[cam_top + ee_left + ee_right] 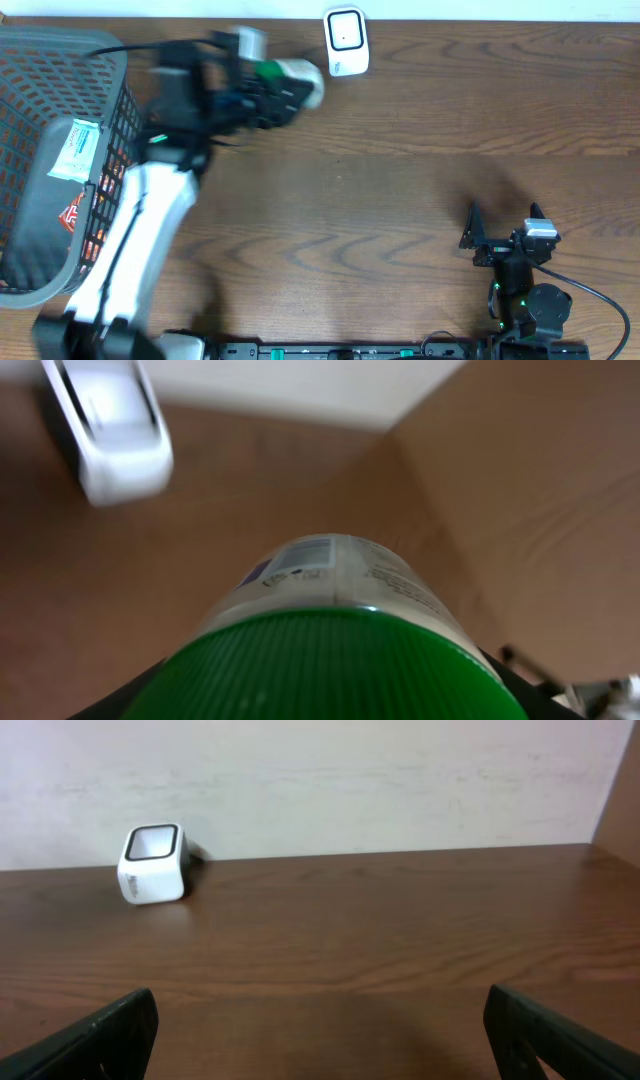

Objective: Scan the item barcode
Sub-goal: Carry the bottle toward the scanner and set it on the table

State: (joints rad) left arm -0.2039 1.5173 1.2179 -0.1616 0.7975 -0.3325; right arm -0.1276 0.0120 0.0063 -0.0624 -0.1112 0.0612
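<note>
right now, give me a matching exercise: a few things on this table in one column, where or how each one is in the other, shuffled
Things
1. bottle
2. scanner
3. basket
4. right hand

Place or state
A. open, holding nothing, near the front edge of the table
B. standing at the far edge of the table
C. gripped by the left hand
D. at the left end of the table, packets inside

Pairs: 1-C, 2-B, 3-D, 4-A
</note>
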